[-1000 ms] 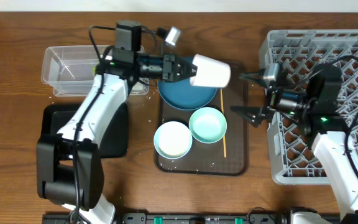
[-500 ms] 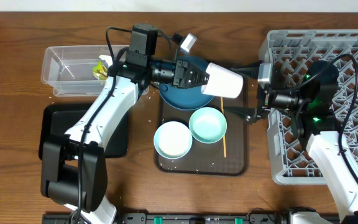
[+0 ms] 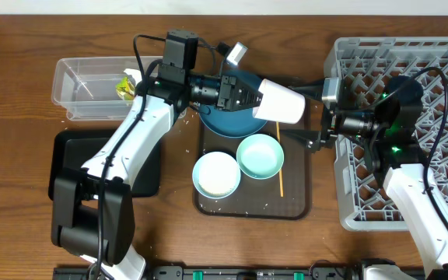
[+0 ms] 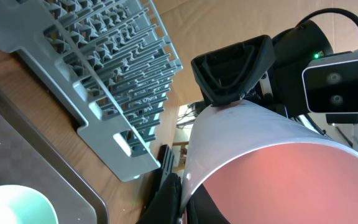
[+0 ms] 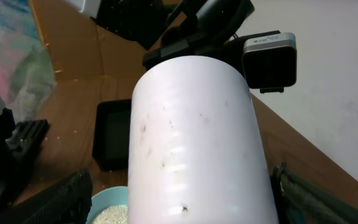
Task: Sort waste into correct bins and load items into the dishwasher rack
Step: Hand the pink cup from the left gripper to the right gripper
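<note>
Mostly undone, by what shows.

Waste: the snack wrapper lies in the clear tub. The black tray sits partly under the left arm, contents not readable. White rice grains sit in the pale bowl. A white tissue shows beside the wrapper.

Dishes: the blue plate, the mint bowl, the pale bowl and the chopstick are all on the brown serving tray. No dish shows in the dishwasher rack where the right arm does not cover it.

Step in hand, as I judge it: a mid-air handover of the cup. It hangs above the right edge of the plate, between the two grippers and short of the rack.

Left gripper: clamped on the cup's near end, a dark finger against the wall in the left wrist view.

Right gripper: spread wide, one finger on each side of the cup's far end, with no contact that I can see.

Orientation: the cup lies on its side, long axis roughly level and running left to right across the table, the far end slightly nearer the robot. A pinkish face shows at the end held by the left gripper, so I read that end as the mouth and the closed base as pointing at the right gripper and rack. This is not certain.
</note>
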You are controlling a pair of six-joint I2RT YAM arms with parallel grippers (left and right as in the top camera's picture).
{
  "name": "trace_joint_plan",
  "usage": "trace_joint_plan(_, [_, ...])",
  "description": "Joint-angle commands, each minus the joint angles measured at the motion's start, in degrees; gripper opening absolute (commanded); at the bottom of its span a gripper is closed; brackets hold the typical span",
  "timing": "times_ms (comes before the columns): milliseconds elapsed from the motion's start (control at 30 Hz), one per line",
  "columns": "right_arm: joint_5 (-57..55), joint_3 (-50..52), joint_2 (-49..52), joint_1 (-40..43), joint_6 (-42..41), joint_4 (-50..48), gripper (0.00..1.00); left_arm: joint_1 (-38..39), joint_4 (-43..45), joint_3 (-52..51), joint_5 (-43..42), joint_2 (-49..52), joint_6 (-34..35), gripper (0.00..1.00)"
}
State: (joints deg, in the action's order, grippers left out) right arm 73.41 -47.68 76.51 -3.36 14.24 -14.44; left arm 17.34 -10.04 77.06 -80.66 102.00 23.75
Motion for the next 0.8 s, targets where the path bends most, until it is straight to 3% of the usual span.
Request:
trace_joint_plan(0, [-1.44, -0.85, 0.76, -0.42, -0.50, 0.02, 0.88, 0.15, 0.13, 0.09, -1.25, 0.11, 0.61, 0.06])
trace_joint_plan(400, [-1.60, -0.85, 0.76, -0.44, -0.48, -1.66, 0.85, 1.79, 0.13, 0.09, -1.25, 0.11, 1.88, 0.06])
trace_joint_plan(767, [-1.60, -0.85, 0.76, -0.44, -0.50, -1.40, 0.74, 2.62, 0.15, 0.09, -1.20, 0.11, 1.88, 0.06])
